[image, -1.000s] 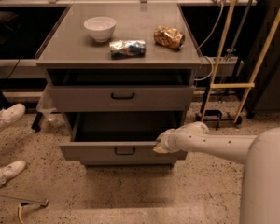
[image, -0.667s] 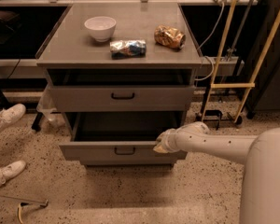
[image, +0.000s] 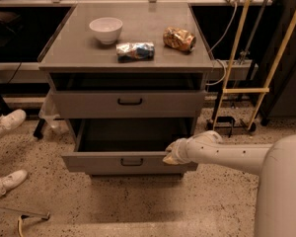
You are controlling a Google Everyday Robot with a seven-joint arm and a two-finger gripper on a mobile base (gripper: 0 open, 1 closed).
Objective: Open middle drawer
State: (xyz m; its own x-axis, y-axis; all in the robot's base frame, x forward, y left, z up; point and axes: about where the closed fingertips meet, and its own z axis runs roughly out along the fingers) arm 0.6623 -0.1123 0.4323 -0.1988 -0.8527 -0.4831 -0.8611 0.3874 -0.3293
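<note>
Gripper (image: 170, 154), open or closed cannot be told, sits at the right end of the middle drawer's (image: 103, 163) front edge, with the drawer well out below the worktop (image: 79, 48); opening looks nearly complete, so next probably comes letting go and backing away.

bowl: white round bowl (image: 106, 29), back left on grey surface (image: 69, 53)
centre: crumpled blue-and-silver foil bag (image: 135, 51)
right: crumpled golden-brown foil packet (image: 178, 38)
floor, left: white sneaker (image: 9, 121)

Gripper (image: 170, 156) at right front corner of middle drawer (image: 98, 162); shoes (image: 7, 122), robot body (image: 281, 191) cropped.
</note>
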